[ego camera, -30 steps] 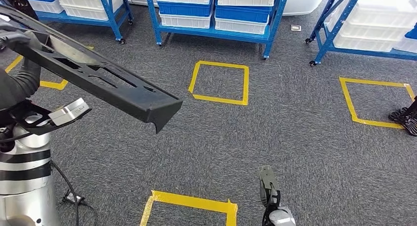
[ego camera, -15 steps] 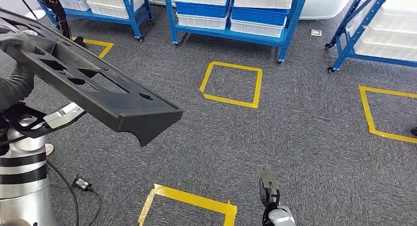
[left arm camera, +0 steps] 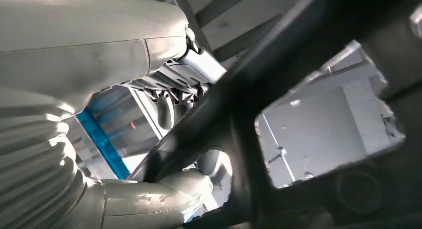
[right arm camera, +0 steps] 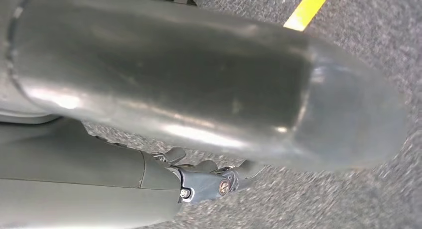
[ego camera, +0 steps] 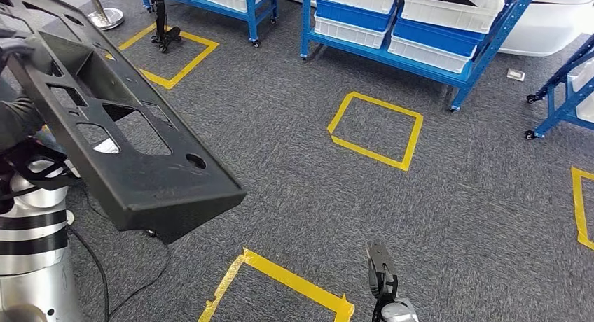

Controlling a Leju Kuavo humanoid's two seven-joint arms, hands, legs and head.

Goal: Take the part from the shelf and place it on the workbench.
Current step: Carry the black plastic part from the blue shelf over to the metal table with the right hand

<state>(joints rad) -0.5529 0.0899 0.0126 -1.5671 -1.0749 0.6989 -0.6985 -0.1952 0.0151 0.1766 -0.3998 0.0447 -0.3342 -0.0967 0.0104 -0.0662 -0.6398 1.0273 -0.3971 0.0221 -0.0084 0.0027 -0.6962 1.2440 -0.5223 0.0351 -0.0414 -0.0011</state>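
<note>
**Left hand carrying the part over the carpet**

The biggest thing I see is the grey carpet floor, marked with yellow tape squares. Across its far side stand blue shelf racks loaded with white and blue bins; one white bin at the upper right holds dark pieces I can't make out.

Next in size is the part, a long black panel with rectangular cut-outs and round holes. It hangs in the air over the floor on my left side, tilted, its near end towards the camera and its far end running up to the picture's upper left corner. From the left wrist camera I see the same part close up, with the thick grey thumb of the left hand wrapped against its dark bar, so that hand is gripping it.

The right hand hangs low near a tape line, dark fingers pointing away from me. I cannot tell whether its fingers are spread or closed.
</note>
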